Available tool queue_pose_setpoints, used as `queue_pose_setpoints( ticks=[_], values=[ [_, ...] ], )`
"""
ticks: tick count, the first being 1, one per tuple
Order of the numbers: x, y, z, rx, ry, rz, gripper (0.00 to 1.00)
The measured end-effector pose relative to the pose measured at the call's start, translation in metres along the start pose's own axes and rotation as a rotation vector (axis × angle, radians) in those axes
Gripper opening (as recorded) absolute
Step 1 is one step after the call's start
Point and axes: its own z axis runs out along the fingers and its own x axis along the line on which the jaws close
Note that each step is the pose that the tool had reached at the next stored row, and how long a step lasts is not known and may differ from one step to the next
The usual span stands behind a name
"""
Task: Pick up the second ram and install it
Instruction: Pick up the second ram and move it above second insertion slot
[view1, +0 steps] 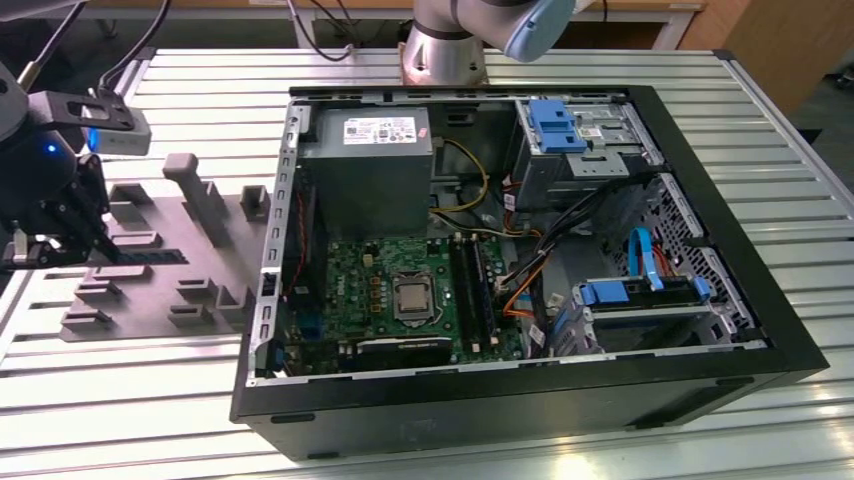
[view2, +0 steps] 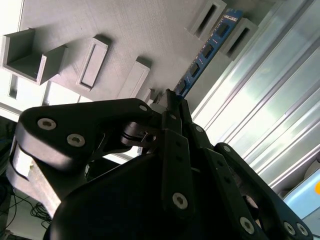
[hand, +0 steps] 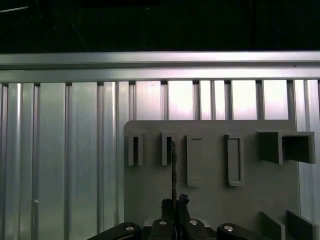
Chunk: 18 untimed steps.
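Arm (view1: 447, 45) is standing with its base column upright at the far side of the exterior view, a blue-capped joint (view1: 534, 25) sitting just beside it. Pincer (view1: 67, 240) is hanging at the exterior view's left edge, well apart from the base and pointing downward. In both wrist views its black fingers (view2: 175, 150) are pressing together, clamping one end of the second ram (view2: 210, 47)

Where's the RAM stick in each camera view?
Exterior view: the RAM stick is held above the grey fixture tray at the exterior view's left, its end in the gripper.
Second wrist view: a blue strip running from the gripper between two raised slots.
First wrist view: edge-on, a thin line reaching out from the gripper.
Shared landmark: the grey fixture tray.
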Motion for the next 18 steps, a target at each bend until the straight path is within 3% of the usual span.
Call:
queue_pose_setpoints(
  ticks=[18],
  values=[
    [-0.0001,0.0002,-0.0062,0.0,0.0,0.0,0.14]
  ],
)
